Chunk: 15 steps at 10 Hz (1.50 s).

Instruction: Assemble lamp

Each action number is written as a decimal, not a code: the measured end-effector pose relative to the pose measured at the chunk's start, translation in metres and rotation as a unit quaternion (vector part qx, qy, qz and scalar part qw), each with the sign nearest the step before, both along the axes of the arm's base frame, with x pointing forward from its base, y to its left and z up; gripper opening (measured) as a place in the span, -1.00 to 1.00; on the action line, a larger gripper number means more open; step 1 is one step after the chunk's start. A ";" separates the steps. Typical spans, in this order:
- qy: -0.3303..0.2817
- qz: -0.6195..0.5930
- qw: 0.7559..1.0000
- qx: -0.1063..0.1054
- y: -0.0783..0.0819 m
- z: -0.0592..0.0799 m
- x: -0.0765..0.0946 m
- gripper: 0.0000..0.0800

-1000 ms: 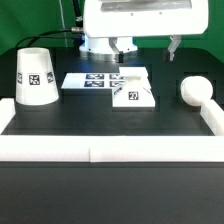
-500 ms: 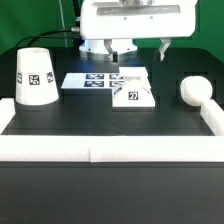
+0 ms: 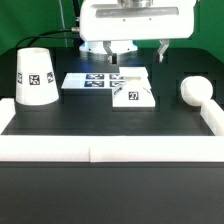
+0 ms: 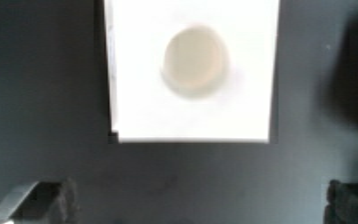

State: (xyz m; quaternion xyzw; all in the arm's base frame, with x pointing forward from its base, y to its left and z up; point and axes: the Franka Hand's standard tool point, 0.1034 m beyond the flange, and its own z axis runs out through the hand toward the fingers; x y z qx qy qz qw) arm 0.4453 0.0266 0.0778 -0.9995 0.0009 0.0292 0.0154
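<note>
Nearest the camera, a white border rail (image 3: 110, 152) runs along the front edge of the black surface (image 3: 100, 122) and turns up both sides. Beyond it, near the middle, lies the white base (image 3: 133, 93) block with sloping sides and one square marker on its near face. It is held by nothing. The wrist view shows an oval socket hole (image 4: 197, 60) in its top. At about the same depth, on the exterior view's right, the round-headed white bulb (image 3: 196, 92) rests close against the side rail. On the exterior view's left the large white truncated-cone shade (image 3: 33, 75) stands upright, well apart from both. The marker board (image 3: 92, 80) lies just behind the base; contact cannot be confirmed. Farthest back, the gripper (image 3: 138, 50) hangs above the base's far edge. Its dark fingers (image 4: 43, 200) are spread wide and hold nothing. Assessment: no parts are joined, and the step in hand is the approach to the base. The next move calls for descending squarely over the base, so that the fingers straddle it with clearance, before they close.
</note>
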 end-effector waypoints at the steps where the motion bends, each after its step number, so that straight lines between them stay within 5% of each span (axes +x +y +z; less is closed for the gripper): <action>1: 0.001 0.000 1.000 0.000 -0.001 -0.004 -0.006 0.75; 9: 0.009 0.001 1.000 0.000 0.001 -0.025 -0.017 0.75; 11: 0.009 0.002 1.000 0.000 0.001 -0.025 -0.017 0.34; 15: 0.009 0.002 1.000 0.000 0.001 -0.025 -0.017 0.34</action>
